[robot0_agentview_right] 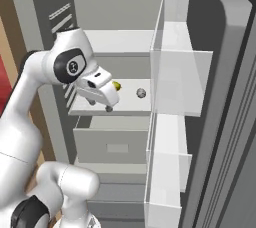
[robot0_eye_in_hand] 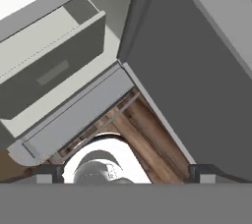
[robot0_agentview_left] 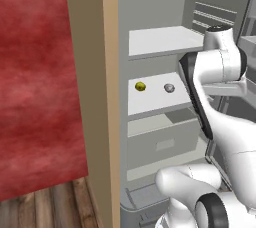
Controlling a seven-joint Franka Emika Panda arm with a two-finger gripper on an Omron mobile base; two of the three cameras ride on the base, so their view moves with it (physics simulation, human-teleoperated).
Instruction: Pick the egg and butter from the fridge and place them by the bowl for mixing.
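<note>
Reaching into open fridge [robot0_agentview_right: 125, 32], claw [robot0_agentview_right: 100, 105] was seen spread wide, grasping nothing, tips pointed down toward drawer [robot0_agentview_right: 112, 144] in front of middle shelf [robot0_agentview_left: 155, 99]. Egg [robot0_agentview_left: 140, 86] was found near shelf's left edge, set back from front lip; grey ball [robot0_agentview_left: 169, 88] lay beside it toward shelf centre. Butter could not be made out. Door [robot0_agentview_right: 220, 97] was held swung fully aside, judged to give arm room.

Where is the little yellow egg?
The egg sits on the fridge's middle white shelf, left of a small grey ball, in the left base view.
</note>
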